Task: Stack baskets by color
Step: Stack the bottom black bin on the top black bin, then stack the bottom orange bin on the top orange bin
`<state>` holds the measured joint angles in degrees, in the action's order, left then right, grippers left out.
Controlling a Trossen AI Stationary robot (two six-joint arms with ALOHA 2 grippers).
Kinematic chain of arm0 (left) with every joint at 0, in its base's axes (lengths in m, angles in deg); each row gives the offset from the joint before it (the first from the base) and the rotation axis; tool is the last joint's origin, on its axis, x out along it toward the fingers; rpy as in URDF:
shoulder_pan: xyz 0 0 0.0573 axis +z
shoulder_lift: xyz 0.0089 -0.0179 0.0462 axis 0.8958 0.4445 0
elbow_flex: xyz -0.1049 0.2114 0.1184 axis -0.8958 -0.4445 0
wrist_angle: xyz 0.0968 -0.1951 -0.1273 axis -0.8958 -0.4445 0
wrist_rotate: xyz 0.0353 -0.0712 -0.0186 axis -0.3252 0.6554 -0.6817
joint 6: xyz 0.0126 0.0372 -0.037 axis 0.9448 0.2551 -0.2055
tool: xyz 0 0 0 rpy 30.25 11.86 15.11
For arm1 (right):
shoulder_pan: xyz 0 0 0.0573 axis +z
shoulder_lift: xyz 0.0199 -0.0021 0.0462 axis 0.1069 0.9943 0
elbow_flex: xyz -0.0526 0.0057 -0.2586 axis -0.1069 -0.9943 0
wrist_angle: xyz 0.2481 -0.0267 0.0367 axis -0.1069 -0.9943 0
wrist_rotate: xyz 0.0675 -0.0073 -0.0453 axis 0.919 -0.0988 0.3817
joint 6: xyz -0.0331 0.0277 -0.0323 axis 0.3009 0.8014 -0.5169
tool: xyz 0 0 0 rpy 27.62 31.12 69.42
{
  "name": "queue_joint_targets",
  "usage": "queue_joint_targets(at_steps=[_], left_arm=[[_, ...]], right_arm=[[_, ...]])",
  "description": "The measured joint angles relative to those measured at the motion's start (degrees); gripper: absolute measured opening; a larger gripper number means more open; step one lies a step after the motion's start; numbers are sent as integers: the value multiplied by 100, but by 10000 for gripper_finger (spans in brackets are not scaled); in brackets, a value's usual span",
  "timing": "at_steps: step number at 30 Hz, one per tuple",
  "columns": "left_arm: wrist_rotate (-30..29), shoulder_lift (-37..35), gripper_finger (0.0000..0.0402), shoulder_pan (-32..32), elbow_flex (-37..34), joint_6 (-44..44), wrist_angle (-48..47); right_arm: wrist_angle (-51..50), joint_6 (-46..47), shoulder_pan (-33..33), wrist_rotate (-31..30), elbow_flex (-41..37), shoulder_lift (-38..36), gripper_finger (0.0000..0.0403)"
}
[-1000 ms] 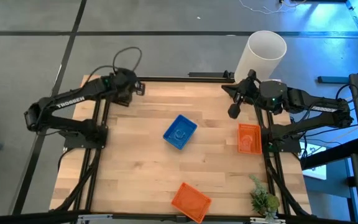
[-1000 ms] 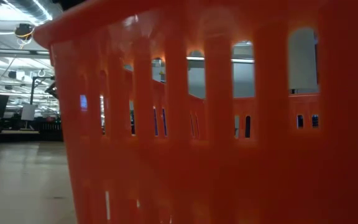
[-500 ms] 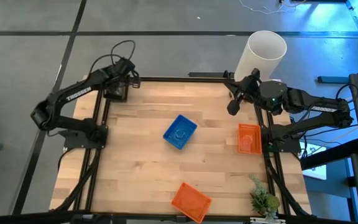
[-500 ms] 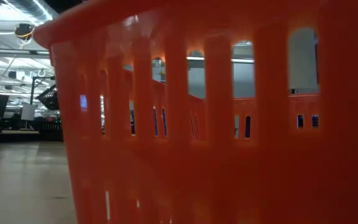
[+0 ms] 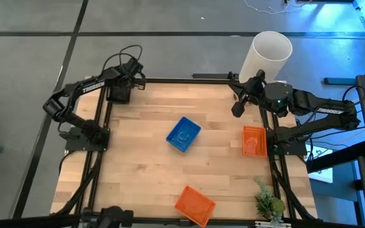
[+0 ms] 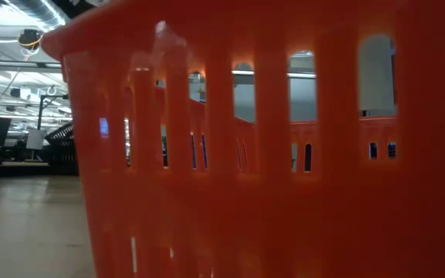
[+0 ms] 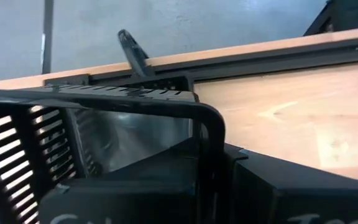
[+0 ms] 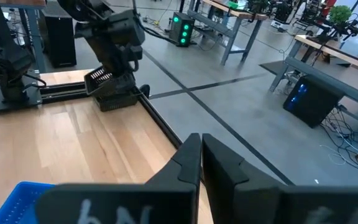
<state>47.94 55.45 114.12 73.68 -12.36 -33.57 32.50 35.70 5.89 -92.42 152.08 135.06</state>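
My left gripper (image 5: 121,87) is shut on a black basket (image 7: 92,143) over the table's far left corner. The basket also shows in the low view (image 6: 62,141). A second black basket (image 8: 120,99) sits on the table right under it; whether the two touch I cannot tell. A blue basket (image 5: 184,134) rests flat mid-table. One orange basket (image 5: 253,140) lies at the right edge, and another (image 5: 194,204) lies near the front edge. My right gripper (image 8: 201,149) hangs shut with nothing in it, high above the far right corner (image 5: 239,109). My left gripper has the black basket by the rim of one wall (image 7: 207,134), near a corner. The wall runs between the two fingers, one on the inner side and one on the outer. The fingers slant down from the near left. The basket is tilted in the hold.
A tall white cylinder (image 5: 266,56) stands just beyond the far right corner. A small green plant (image 5: 268,202) sits at the near right corner. The front orange basket (image 6: 284,154) fills most of the low view. Bare wood lies between the baskets.
My left gripper has carried the black basket a little toward the table's left edge and down over the far left corner, tipping more steeply downward, still shut on it. My right gripper has stayed where it was.
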Motion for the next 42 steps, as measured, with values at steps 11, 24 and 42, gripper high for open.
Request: queue_joint_targets(at_steps=[11,24,42], left_arm=[[1257,307,0,268,0,-111,87],[2233,307,9,184,0,-143,-223],[2313,-366,71,12,86,134,-174]], right_arm=[[0,-4,0,-11,0,0,16],[-15,-3,0,-7,0,0,16],[-176,-7,0,166,0,-15,16]])
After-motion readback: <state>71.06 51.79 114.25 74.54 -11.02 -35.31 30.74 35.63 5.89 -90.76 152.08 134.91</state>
